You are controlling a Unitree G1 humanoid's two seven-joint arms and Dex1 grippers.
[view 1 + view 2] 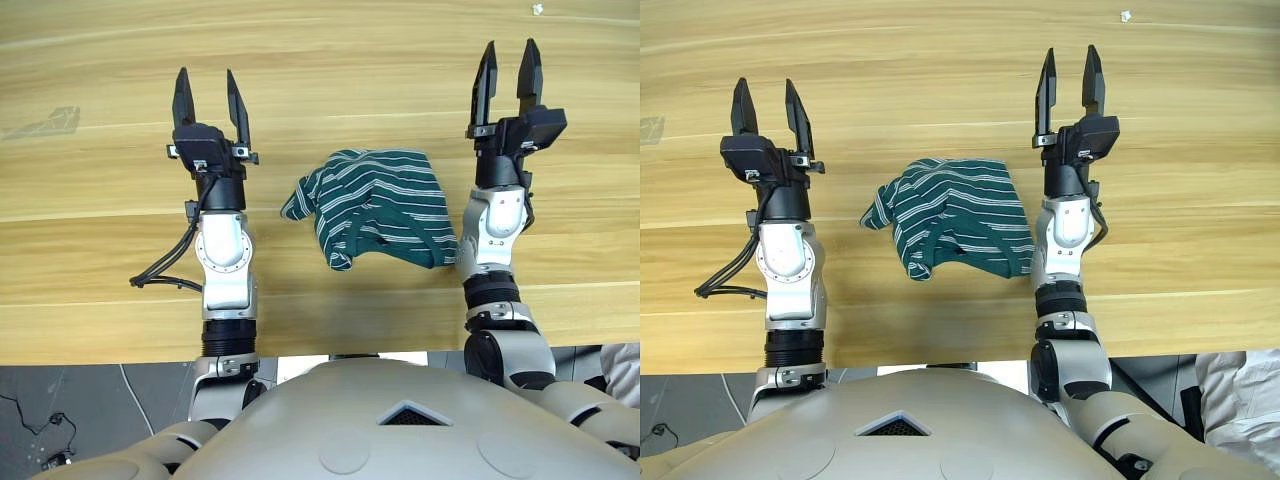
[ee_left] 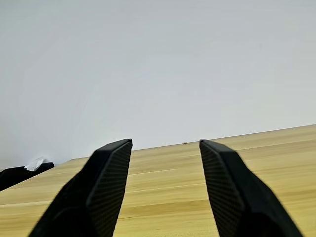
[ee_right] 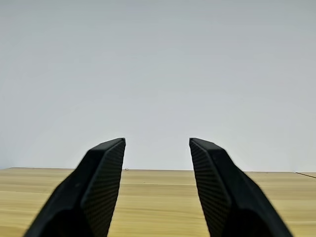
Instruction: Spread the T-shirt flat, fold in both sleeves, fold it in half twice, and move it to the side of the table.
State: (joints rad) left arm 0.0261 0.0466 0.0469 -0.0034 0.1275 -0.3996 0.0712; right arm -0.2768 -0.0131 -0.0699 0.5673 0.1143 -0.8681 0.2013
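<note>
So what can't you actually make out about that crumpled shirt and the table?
T-shirt, head views: bunched up; its own folds hide where the sleeves lie.
White scrap far across the table, head views: too small to identify.
Dark object, left wrist view: cut off by the picture's edge, blurred.

Open table (image 1: 100,60) ahead of left tool (image 1: 210,90) and right tool (image 1: 508,65). Crumpled T-shirt (image 1: 375,205) between left arm (image 1: 225,250) and right arm (image 1: 495,230): close against right, gap at left.
</note>
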